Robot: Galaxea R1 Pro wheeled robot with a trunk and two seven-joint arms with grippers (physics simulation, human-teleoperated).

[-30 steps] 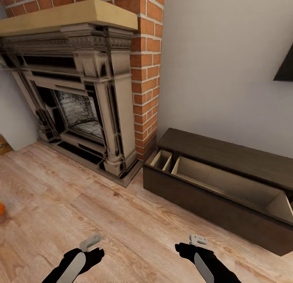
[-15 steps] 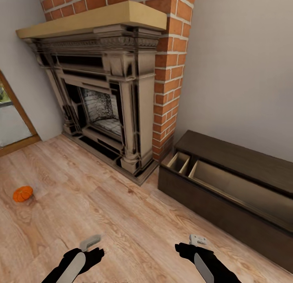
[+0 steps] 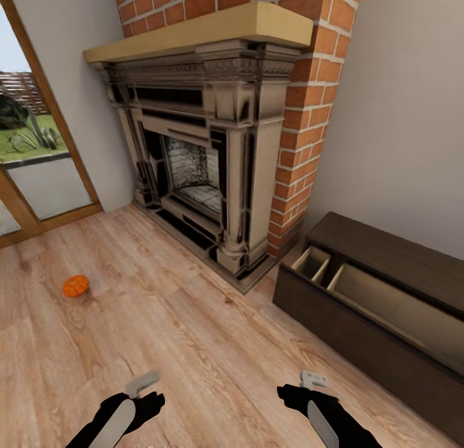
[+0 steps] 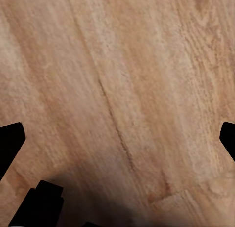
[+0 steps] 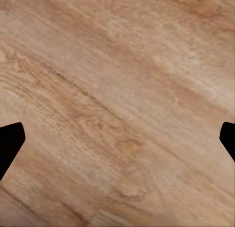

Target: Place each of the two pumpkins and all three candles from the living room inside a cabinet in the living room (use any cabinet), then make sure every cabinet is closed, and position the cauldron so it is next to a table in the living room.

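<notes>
pumpkin (image 3: 76,285) lying on floor (image 3: 193,345) by glass door, well apart from cabinet (image 3: 380,306) | cabinet drawers standing open, ready for loading | left gripper (image 4: 117,138) and right gripper (image 5: 117,138) hanging over bare floor, jaws spread, carrying nothing

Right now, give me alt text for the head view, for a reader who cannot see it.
A small orange pumpkin lies alone on the wooden floor, left of an ornate fireplace set in red brick. At right, a low dark brown cabinet stands against the wall, its pale drawers pulled open, and the robot's two arms hang low over the floor, holding nothing.
</notes>
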